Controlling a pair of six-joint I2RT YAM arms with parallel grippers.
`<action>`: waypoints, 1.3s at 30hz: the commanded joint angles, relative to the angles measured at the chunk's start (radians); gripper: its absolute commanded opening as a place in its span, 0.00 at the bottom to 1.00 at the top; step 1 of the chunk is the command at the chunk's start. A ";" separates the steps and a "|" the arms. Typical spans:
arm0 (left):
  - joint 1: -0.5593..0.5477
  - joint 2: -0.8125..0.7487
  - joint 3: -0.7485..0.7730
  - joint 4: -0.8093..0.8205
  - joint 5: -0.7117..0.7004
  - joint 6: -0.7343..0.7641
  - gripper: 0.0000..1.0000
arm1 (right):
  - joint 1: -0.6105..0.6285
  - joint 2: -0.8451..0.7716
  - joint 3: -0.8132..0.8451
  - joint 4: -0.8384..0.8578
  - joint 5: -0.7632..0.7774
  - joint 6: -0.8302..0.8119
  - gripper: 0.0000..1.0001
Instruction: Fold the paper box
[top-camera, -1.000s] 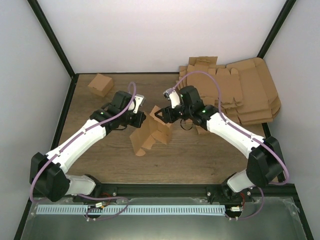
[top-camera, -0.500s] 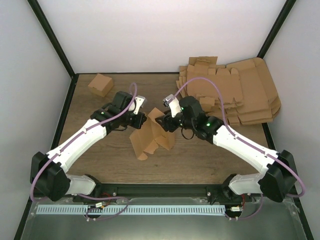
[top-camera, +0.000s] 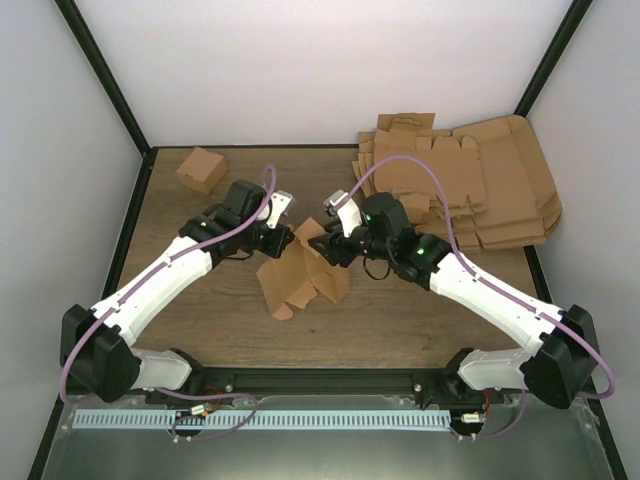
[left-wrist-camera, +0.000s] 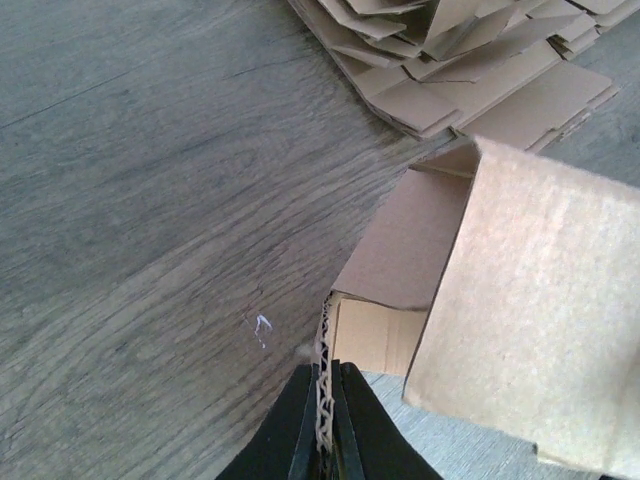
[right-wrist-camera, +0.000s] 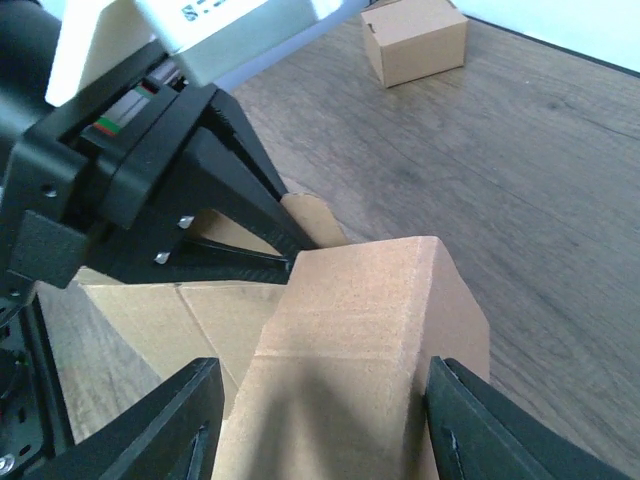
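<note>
Half-folded paper box (top-camera: 303, 272) standing mid table (top-camera: 215, 330), between both claws
Left gripper (top-camera: 284, 242) pinched on its raw edge; right gripper (top-camera: 325, 250) spread astride the folded wall, real squeeze hard to tell, now closer in than a second ago.

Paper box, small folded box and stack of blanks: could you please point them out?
paper box (top-camera: 288, 282), top external view, lower panel.
small folded box (top-camera: 201, 169), top external view, top face.
stack of blanks (top-camera: 500, 190), top external view, uppermost sheet.
</note>
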 joint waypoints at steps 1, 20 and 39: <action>-0.003 -0.011 0.025 0.000 0.022 0.022 0.04 | 0.011 -0.003 -0.003 0.010 -0.072 -0.013 0.58; -0.005 -0.017 0.044 -0.031 0.062 0.019 0.04 | 0.013 0.009 -0.043 -0.076 -0.006 0.005 0.44; -0.011 0.037 0.179 -0.207 0.103 0.023 0.04 | 0.047 0.097 0.090 -0.143 0.330 -0.099 0.51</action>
